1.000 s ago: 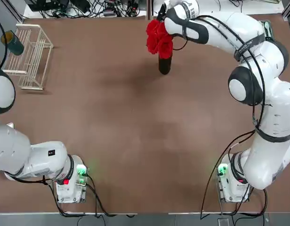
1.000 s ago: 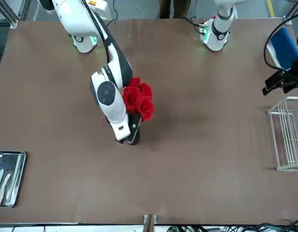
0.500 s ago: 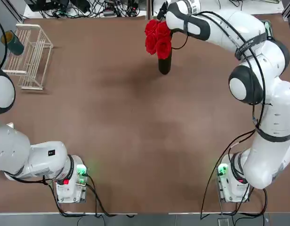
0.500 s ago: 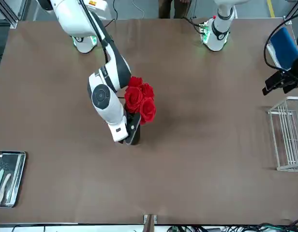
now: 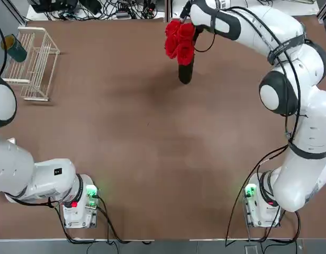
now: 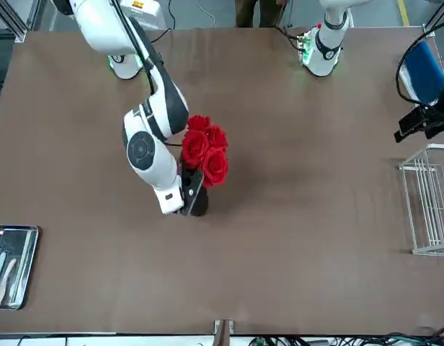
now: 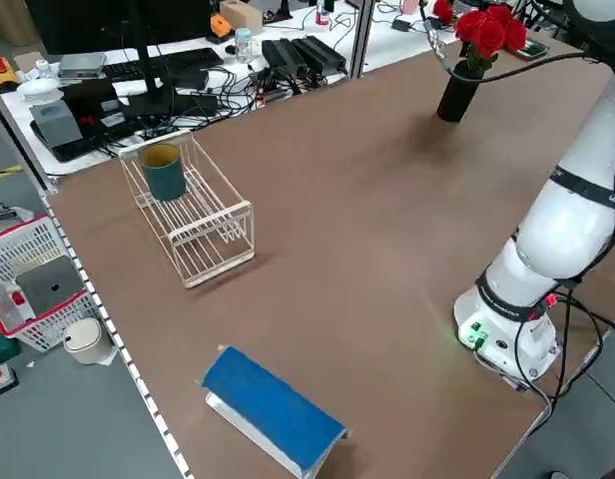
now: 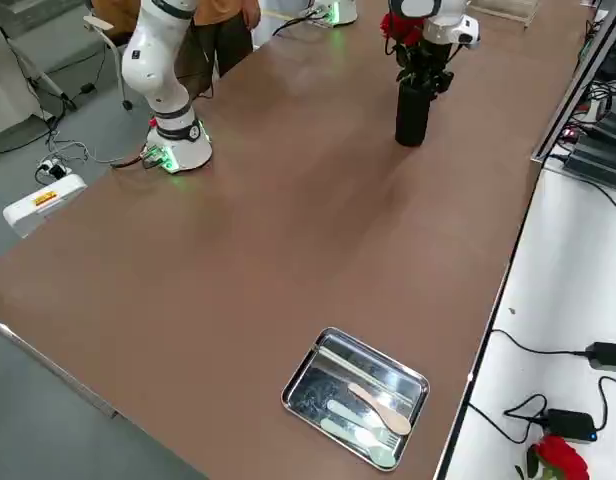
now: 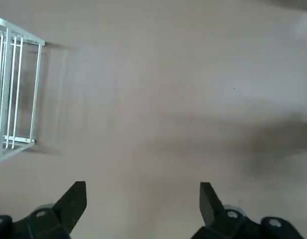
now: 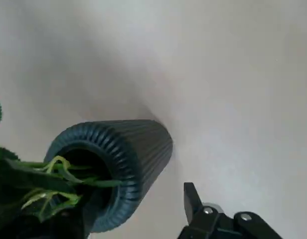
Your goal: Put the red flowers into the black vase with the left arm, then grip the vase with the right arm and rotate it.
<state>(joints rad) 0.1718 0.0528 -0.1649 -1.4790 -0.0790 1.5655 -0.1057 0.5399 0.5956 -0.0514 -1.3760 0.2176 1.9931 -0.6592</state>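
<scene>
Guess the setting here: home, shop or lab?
Most likely a robotics lab. Two white arms are bolted to a brown table, a bench alongside is crowded with cables and electronics, and props like a wire rack sit staged on the table.

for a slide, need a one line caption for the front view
Right gripper beside the black vase holding the red flowers, wire rack and metal tray at the table's edges.

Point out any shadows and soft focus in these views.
Top view: a faint shadow spreads left of the black vase. Right wrist view: the red flowers' leaves at the vase mouth look soft, and the vase shades the table behind it. Left wrist view: the wire rack casts a soft shadow.
</scene>
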